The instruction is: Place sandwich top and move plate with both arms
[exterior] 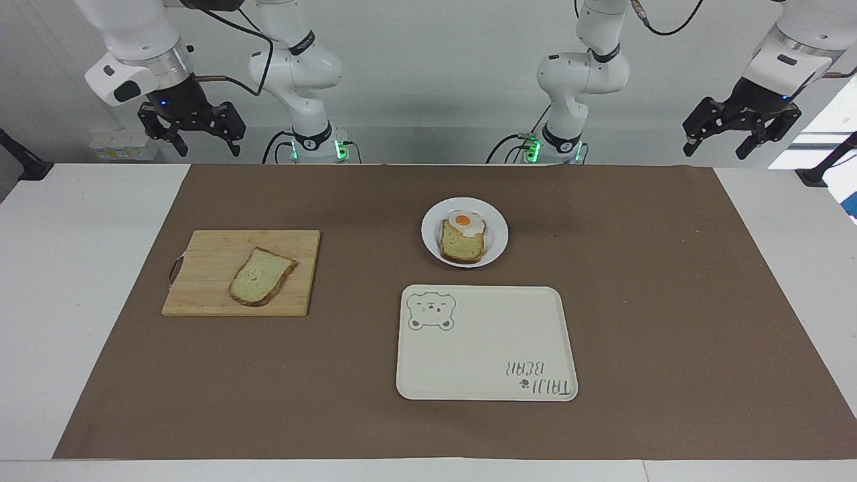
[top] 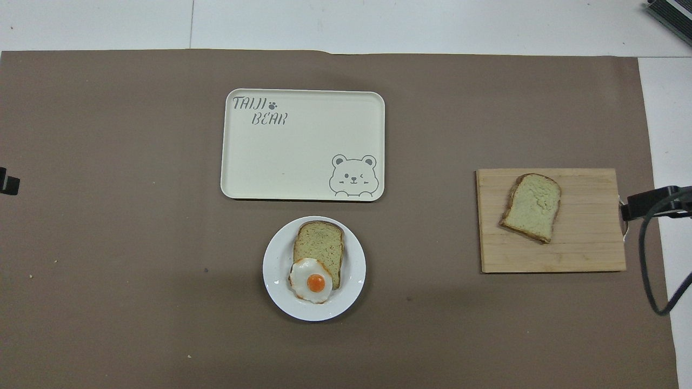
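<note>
With both grippers raised and spread empty, left gripper [exterior: 742, 130] and right gripper [exterior: 194, 127], I see the sandwich top [exterior: 261, 276] waiting on the cutting board [exterior: 201, 294] for pickup, plate [exterior: 495, 231] just beside the tray [exterior: 482, 375].

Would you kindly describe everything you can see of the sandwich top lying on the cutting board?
The sandwich top is a single elongated bread slice with pale yellowish crumb, a brown crust all round, and one rounded end. It looks whole and lies flat on the wooden cutting board, skewed to the board's edges, toward the right arm's end of the table. Only the board touches it; nothing rests on it, and no gripper is near it.
</note>
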Controlling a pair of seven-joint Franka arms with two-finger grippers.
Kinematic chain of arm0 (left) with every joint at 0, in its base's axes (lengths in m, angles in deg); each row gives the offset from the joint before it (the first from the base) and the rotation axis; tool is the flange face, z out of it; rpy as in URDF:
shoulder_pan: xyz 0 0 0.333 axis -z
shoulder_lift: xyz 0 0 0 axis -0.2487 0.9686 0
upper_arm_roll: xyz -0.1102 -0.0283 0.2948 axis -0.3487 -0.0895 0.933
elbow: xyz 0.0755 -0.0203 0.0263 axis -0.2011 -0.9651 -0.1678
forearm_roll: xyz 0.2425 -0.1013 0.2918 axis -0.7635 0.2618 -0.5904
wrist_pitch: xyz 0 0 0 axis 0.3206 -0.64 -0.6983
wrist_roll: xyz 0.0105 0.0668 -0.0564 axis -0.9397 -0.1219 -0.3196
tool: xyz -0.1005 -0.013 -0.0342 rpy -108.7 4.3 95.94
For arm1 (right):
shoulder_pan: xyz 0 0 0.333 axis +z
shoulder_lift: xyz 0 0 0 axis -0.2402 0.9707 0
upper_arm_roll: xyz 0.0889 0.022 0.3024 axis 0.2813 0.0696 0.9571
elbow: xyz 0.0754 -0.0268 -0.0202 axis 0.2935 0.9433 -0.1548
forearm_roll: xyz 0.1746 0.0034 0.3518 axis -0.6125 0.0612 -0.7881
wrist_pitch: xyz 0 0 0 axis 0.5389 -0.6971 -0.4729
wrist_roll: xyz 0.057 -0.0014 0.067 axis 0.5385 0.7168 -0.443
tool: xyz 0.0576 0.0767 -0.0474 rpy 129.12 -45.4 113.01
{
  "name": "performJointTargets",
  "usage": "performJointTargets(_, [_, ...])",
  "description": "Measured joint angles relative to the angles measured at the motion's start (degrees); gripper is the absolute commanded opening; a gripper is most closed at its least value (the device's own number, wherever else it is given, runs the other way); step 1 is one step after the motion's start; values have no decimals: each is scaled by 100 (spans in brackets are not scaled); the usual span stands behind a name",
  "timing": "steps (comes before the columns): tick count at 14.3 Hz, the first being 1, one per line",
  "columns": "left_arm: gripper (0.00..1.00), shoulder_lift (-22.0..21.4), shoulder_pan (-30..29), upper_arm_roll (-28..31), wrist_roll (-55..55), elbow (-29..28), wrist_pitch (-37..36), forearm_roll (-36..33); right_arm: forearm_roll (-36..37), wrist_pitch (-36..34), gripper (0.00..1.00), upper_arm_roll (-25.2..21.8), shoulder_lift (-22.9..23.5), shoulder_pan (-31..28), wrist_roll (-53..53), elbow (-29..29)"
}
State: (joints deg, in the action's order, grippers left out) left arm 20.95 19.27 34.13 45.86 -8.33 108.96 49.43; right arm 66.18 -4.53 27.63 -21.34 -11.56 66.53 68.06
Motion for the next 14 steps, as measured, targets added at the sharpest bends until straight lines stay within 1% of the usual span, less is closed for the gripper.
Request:
performJointTargets(4, [100, 0, 0, -2, 0, 0, 0, 0, 7, 50, 100, 5, -42, 13, 0, 144])
performJointTargets(7, [100, 0, 6, -16, 0, 0, 0, 0, 60, 263, 100, 8, -81, 21, -2, 231])
performJointTargets(14, [100, 0, 8, -34, 0, -2, 0, 0, 65, 269, 100, 8, -96, 21, -2, 262])
